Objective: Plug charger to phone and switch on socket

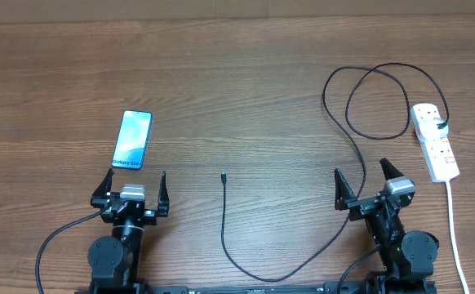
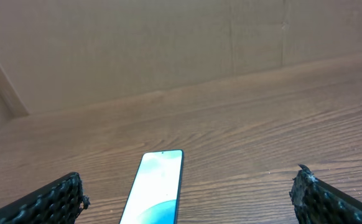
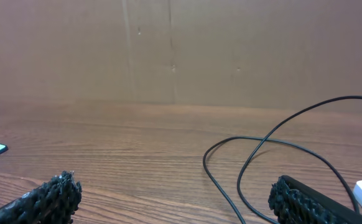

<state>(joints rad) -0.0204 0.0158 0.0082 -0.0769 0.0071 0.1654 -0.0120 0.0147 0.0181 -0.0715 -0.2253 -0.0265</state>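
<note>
The table (image 1: 246, 82) is brown wood, grain running side to side, with some darker streaks through it. Past its far edge there's a plain tan wall (image 2: 137, 43), looks like flat board panels. A thin upright seam (image 3: 171, 62) runs down it in the right wrist view, and in the left wrist view a slanted strip (image 2: 4, 81) crosses its left corner.

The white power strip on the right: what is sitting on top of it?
A white charger is pushed into the power strip near its far end, and a thin black cable loops away from it. The outlet beneath the charger is covered.
</note>
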